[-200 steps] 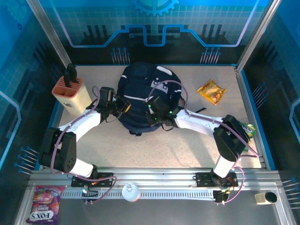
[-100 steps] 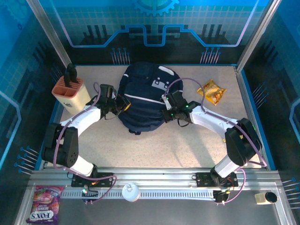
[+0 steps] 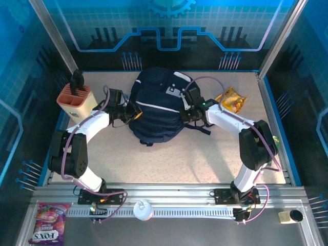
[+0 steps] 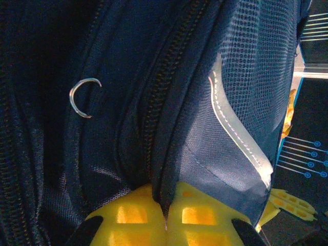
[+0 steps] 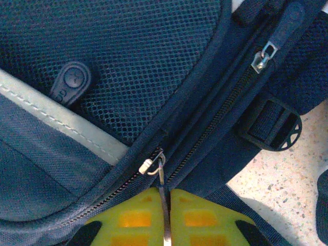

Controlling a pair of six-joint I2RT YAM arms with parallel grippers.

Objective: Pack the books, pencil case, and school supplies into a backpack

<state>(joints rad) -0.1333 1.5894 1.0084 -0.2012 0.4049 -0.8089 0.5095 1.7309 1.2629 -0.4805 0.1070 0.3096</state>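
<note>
The right gripper (image 3: 187,111) has swung from 6 o'clock to 3 o'clock of the backpack (image 3: 154,120), which lies centred, toward 12 o'clock, and is clamped on a zipper pull (image 5: 154,166). The left gripper (image 3: 132,111) pinches its fabric (image 4: 154,128) at 9 o'clock. Tugged sideways, the thin pull may slip free.

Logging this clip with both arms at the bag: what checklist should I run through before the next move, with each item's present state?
1. Left gripper shut on backpack fabric beside a zipper: ok.
2. Right gripper shut on the zipper pull: ok.
3. Backpack resting on the table, not lifted: ok.
4. Snack bag lying apart from the backpack: ok.
5. Whether that zipper is open or closed: cannot tell.
6. What is inside the backpack: cannot tell.
</note>
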